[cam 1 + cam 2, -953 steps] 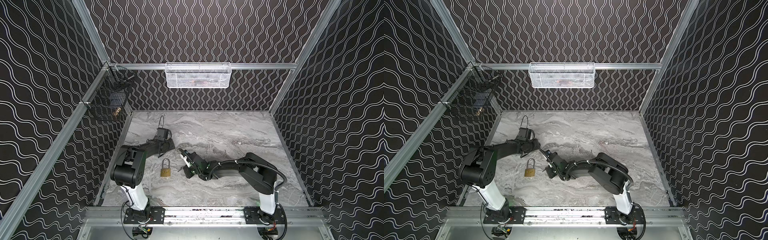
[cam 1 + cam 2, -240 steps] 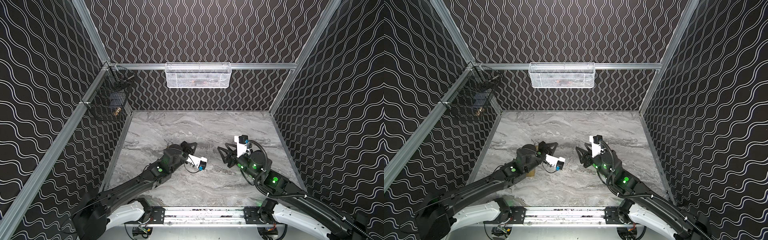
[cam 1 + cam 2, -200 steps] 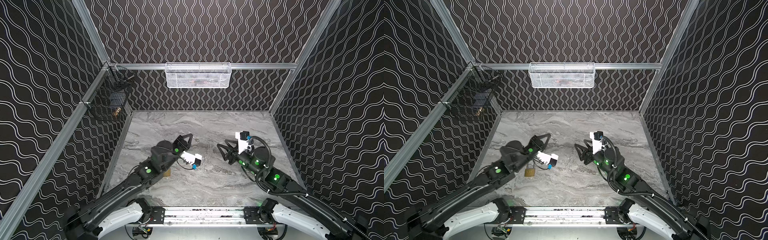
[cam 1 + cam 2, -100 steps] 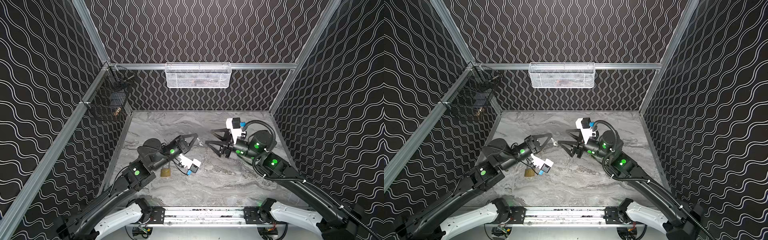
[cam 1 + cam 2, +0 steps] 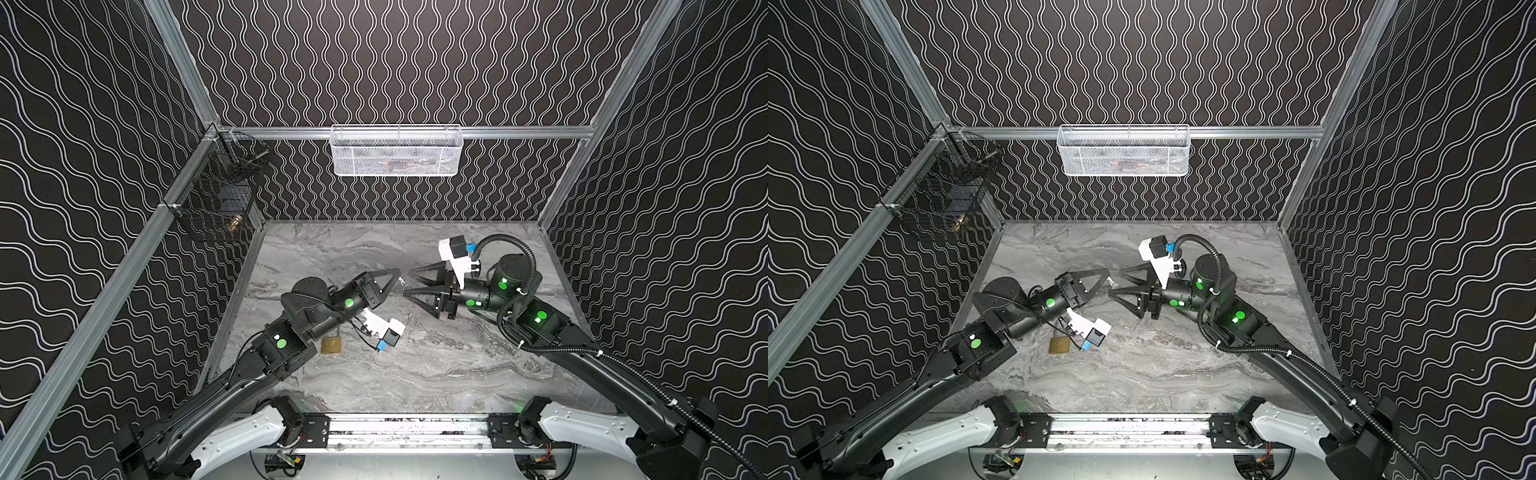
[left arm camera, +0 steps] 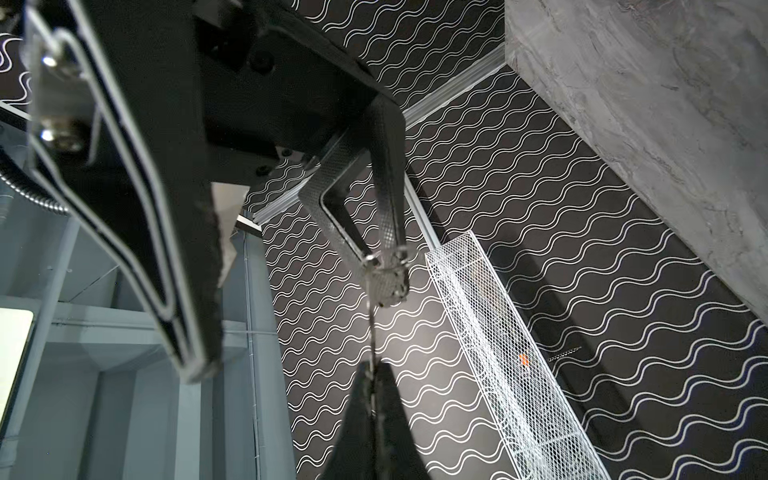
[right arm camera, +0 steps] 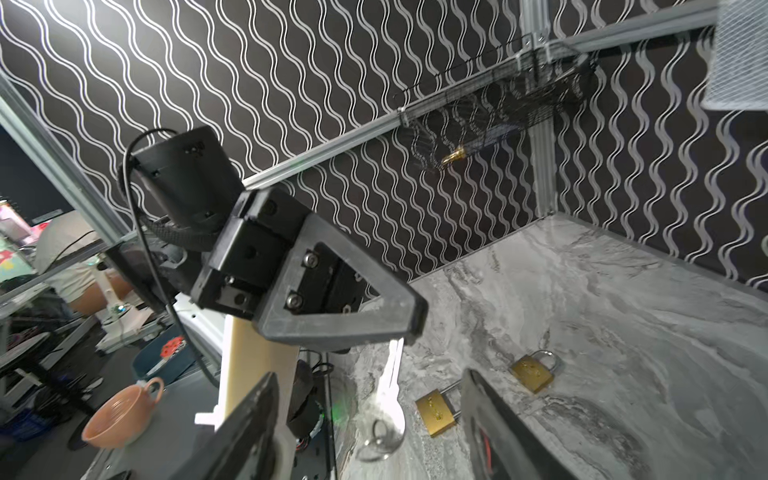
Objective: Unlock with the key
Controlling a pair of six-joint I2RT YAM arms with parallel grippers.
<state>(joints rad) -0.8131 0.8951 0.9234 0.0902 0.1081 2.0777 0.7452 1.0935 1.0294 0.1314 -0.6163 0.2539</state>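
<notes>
The left gripper (image 5: 396,276) was clamped on the key (image 7: 390,382), whose free end sat at the mouth of the widely spread right gripper (image 5: 408,282), with the padlock (image 5: 331,345) lying on the near left.

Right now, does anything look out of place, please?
The left end effector seems to grip the key by its blade, head and ring sticking out toward the open right end effector: backwards for the padlock on the table.

The walls (image 5: 415,62) are black with white wavy lines. The table (image 5: 436,365) is grey with a marble pattern of lighter and darker veins. The padlock (image 5: 331,345) is brass yellow and the key (image 7: 390,390) is silver. The back basket (image 5: 397,151) is white mesh, the side basket (image 5: 216,199) black wire.
</notes>
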